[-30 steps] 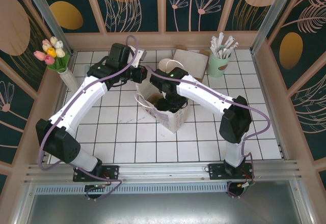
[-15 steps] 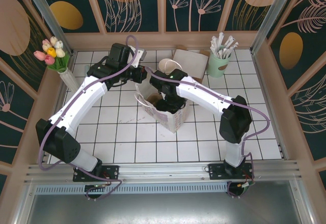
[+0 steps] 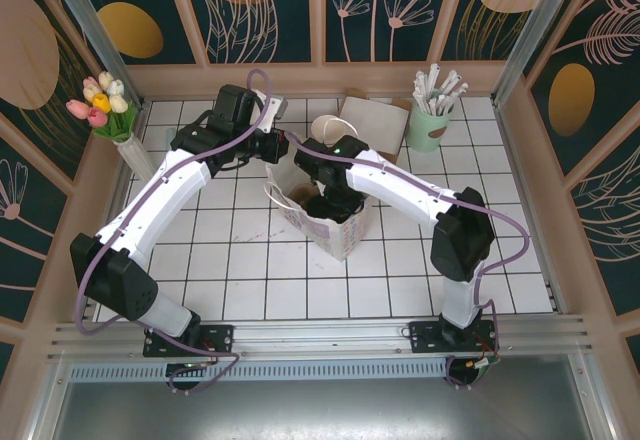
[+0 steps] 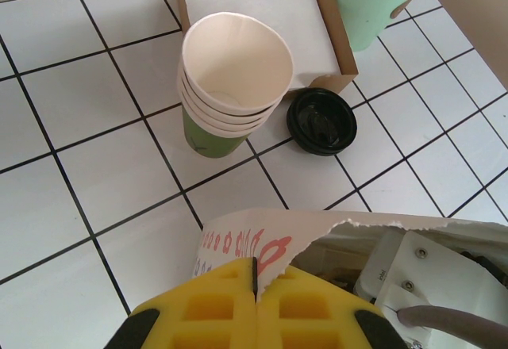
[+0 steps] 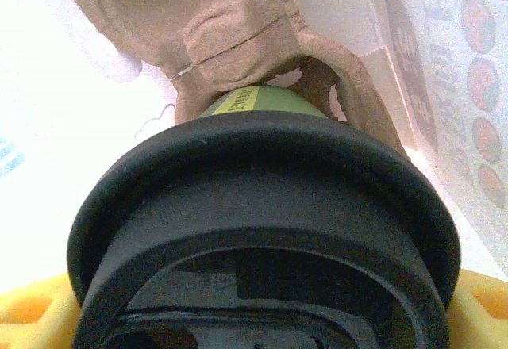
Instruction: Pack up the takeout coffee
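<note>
I saw the takeout coffee (image 5: 262, 206), black lid toward me, clamped between my right jaws' yellow pads (image 5: 32, 317) inside the paper bag (image 5: 444, 71), brown moulded cardboard (image 5: 214, 24) just beyond.

The white-tiled table (image 3: 240, 260) carried a white paper bag (image 3: 335, 234) near its middle; behind it stood a stack of paper cups (image 4: 234, 79), a black lid (image 4: 321, 120) (just beside them), a cardboard tray (image 4: 335, 28) and a mint-green cup (image 3: 430, 125).

right pincer (image 3: 327, 200) holding the takeout coffee (image 5: 262, 230), held still inside the paper bag (image 3: 338, 234)
</note>
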